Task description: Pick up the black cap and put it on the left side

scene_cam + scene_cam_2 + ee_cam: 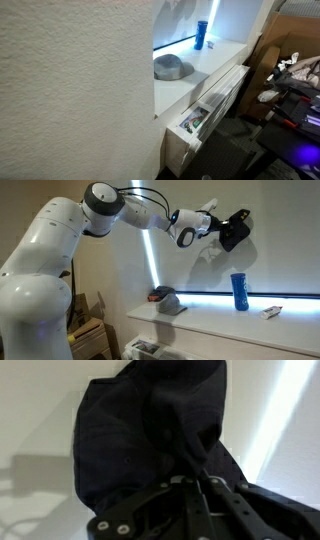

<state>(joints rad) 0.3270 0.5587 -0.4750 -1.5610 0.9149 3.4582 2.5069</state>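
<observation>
The gripper [196,484] is clamped tight on the black cap [150,430]; its dark fabric bunches between the jaws and fills most of the wrist view; in an exterior view the arm [60,270] reaches right and holds the cap high against the wall, well above the shelf [215,328]; on the shelf the grey cap [168,301] sits left and the bottle [239,291] right, well apart; a small item [272,311] lies just right of the bottle.

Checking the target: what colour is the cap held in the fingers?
The cap is black, clearest in the wrist view.
</observation>
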